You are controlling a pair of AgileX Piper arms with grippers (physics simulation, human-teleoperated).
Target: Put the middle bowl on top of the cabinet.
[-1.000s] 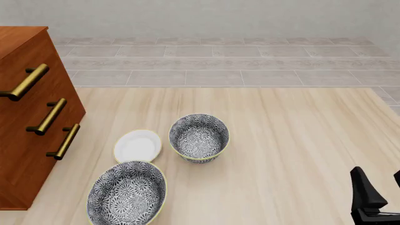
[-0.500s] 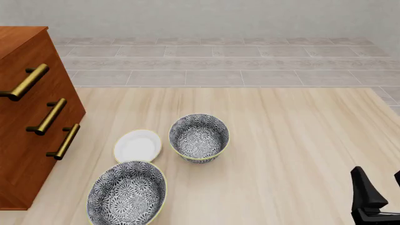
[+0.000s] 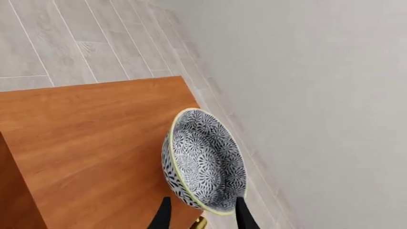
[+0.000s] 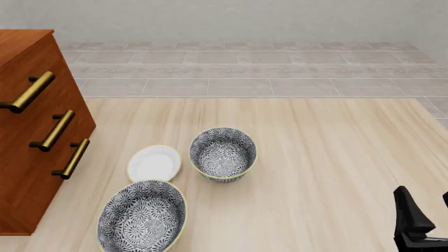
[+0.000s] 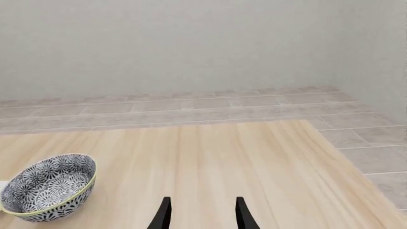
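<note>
The middle bowl [image 3: 205, 162], wide with a dark floral pattern and a pale yellow rim, rests on the cabinet's [image 3: 89, 143] flat wooden top near its far corner, seen only in the left wrist view. My left gripper [image 3: 202, 215] is open, its two fingers standing either side of the bowl's near rim. In the front view the cabinet [image 4: 35, 121] fills the left edge, and its top, the bowl and the left arm are out of frame. My right gripper [image 4: 428, 212] hangs open at the table's near right corner, holding nothing [image 5: 202, 215].
On the table beside the cabinet lie a wide floral bowl [image 4: 142, 218], a small white plate [image 4: 154, 163] and a deeper floral bowl [image 4: 222, 154] [image 5: 47, 187]. A grey tiled floor and a wall lie beyond the table's far edge.
</note>
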